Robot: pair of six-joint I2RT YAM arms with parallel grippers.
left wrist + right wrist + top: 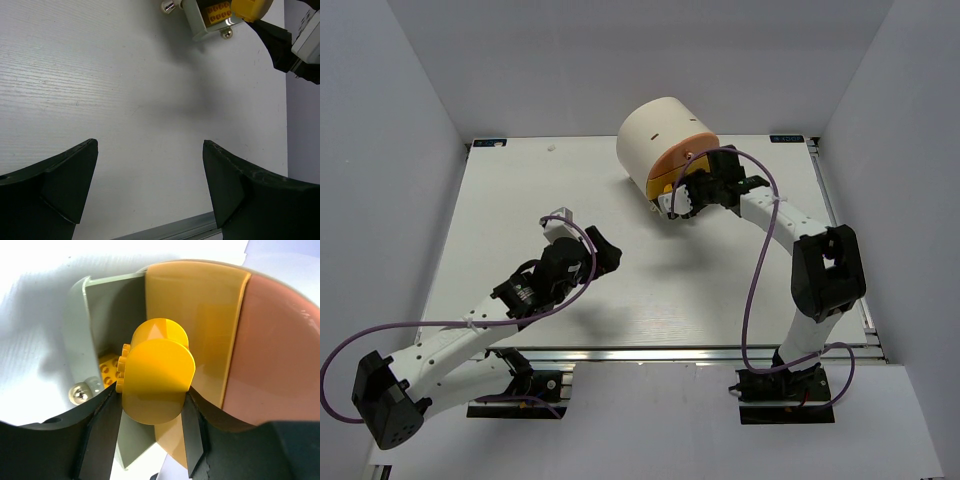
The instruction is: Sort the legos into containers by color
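Yellow brick (156, 375) pinched in the right jaws hangs at the drum's (655, 130) open drawer (100, 310), another brick (107, 371) inside; left jaws gape wide above the worktop (125, 90).

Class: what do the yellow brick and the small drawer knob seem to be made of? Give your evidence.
Yellow brick: probably plastic, smooth and glossy, with soft highlights and moulded studs. Knob: looks like polished metal, silvery with a mirror-like glint, possibly chromed plastic.

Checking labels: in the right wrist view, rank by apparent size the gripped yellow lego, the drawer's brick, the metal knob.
1. gripped yellow lego, nearest the camera
2-3. drawer's brick and metal knob: too alike to rank
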